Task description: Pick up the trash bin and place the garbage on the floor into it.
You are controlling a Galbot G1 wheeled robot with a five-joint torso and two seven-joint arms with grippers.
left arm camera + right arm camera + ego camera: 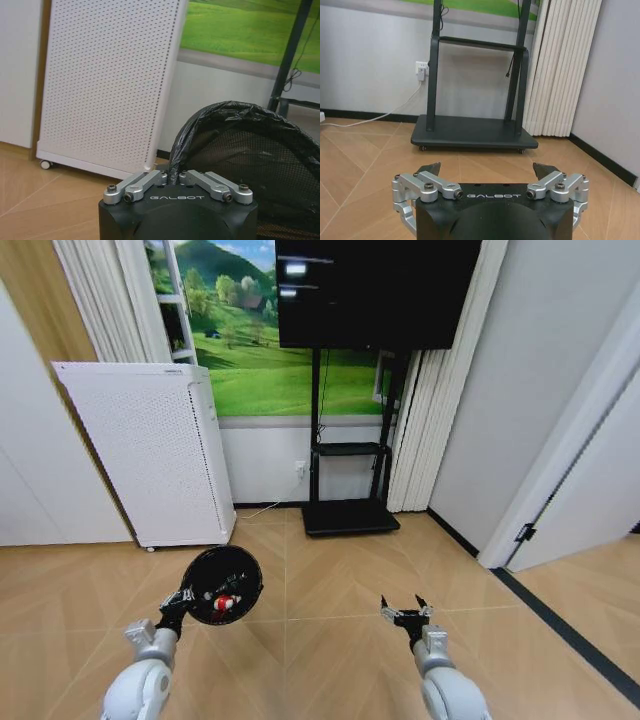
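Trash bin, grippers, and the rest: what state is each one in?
trash bin: held up by its rim, red-and-white garbage inside
left gripper: shut on the bin's lined rim
right gripper: open, holding nothing
TV: screen dark
white perforated appliance: upright on floor

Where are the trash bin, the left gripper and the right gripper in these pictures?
trash bin [236, 571]: head view, on its black rim.
left gripper [176, 176]: left wrist view, between the fingertips shut on the bin's liner edge.
right gripper [490, 170]: right wrist view, in the gap between its open fingertips.
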